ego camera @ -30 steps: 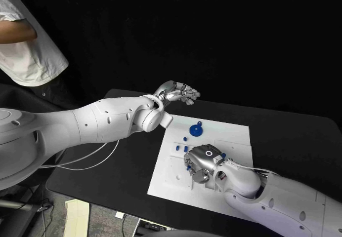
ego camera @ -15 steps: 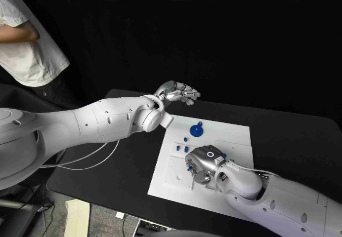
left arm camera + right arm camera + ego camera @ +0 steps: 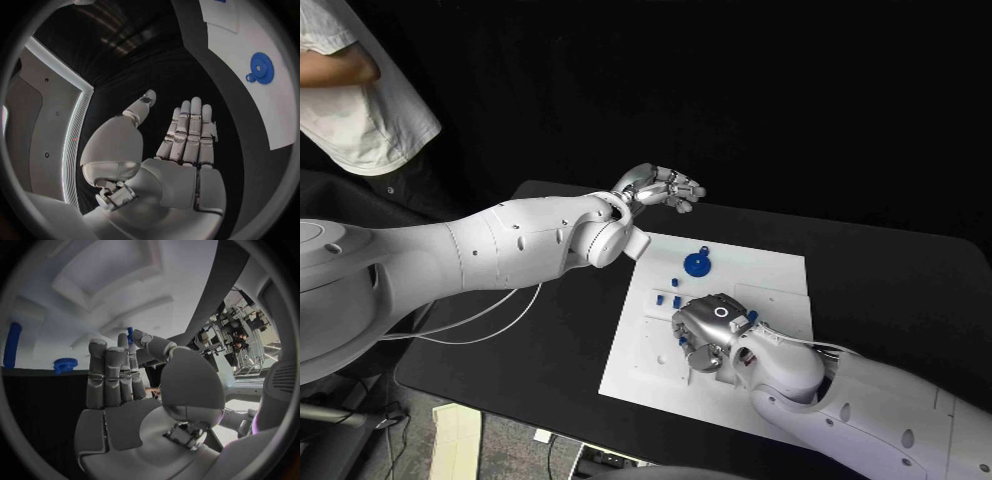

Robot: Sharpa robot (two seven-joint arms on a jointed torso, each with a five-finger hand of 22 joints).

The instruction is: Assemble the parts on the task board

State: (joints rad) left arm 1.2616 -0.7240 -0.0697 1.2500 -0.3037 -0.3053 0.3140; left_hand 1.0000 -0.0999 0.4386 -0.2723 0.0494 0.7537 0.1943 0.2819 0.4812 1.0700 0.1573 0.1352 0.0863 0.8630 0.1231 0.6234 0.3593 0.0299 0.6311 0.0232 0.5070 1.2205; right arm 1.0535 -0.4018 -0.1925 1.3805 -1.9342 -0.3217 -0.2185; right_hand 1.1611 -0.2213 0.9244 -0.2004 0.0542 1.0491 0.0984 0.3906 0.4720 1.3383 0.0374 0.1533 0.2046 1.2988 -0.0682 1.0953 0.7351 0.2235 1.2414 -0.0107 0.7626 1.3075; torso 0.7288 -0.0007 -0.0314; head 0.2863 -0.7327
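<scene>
Pinching a small blue peg (image 3: 130,333) between thumb and a fingertip, the right hand (image 3: 714,330) hovers low over the middle of the task board (image 3: 769,275), its other fingers (image 3: 109,367) straight and close together. Just beyond those fingers, short blue parts (image 3: 668,298) stand on the white plate, and farther past them lies a blue gear (image 3: 697,263) near the board's far edge. Another upright blue piece (image 3: 11,344) stands off to the side of the fingers. The left hand (image 3: 661,187) hangs above the black table (image 3: 906,280) beyond the board's far corner, fingers (image 3: 189,132) extended side by side, thumb apart, holding nothing; the gear lies off to the side of its fingers.
</scene>
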